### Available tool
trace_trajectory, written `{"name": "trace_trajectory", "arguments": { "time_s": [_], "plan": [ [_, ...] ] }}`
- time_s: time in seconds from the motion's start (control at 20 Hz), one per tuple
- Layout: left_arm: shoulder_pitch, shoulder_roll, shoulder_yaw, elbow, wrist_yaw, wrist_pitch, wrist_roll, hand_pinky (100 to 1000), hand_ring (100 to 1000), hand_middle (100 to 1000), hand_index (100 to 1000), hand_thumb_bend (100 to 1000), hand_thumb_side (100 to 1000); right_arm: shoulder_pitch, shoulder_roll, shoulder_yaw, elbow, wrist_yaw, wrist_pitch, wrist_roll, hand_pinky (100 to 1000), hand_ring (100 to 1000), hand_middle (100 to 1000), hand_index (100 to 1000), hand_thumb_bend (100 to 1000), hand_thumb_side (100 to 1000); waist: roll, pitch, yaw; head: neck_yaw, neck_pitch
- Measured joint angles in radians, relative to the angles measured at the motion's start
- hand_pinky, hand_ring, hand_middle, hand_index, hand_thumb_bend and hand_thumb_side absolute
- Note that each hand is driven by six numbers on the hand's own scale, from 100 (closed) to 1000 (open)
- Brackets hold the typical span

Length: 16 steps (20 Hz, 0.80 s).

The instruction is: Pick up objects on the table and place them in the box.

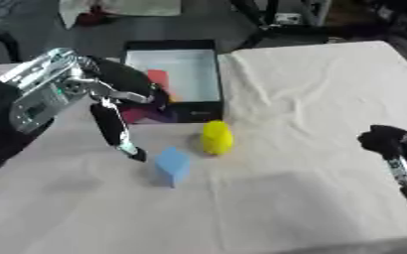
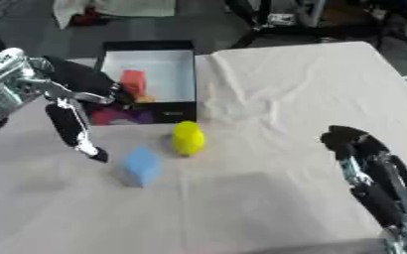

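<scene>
Blue and still on the white cloth, the block sits in front of the black box, with the yellow object just beside it, between block and box. Our left hand hangs straight-fingered, holding nothing, a fingertip close beside the block. We risk nudging the block away, or tipping the yellow object, if the fingers close off-centre. Our right hand hovers far right of the box; we cannot tell its finger state.

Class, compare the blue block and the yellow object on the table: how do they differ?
The blue block is flat-faced with corners; the yellow object is rounded. The yellow object lies nearer the box, just in front of it; the blue block sits nearer the left hand. Both rest on the white cloth, outside the box.
</scene>
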Motion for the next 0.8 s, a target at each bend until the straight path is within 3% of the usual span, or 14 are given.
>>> {"name": "trace_trajectory", "arguments": {
  "time_s": [0.8],
  "plan": [
    [0.061, -0.034, 0.001, 0.001, -0.102, -0.034, 0.034, 854, 892, 936, 970, 585, 557, -0.001, 0.000, 0.000, 0.000, 0.001, -0.001, 0.001, 806, 772, 679, 791, 100, 635, 0.000, 0.000, -0.003, -0.005, 0.000]
  ]
}}
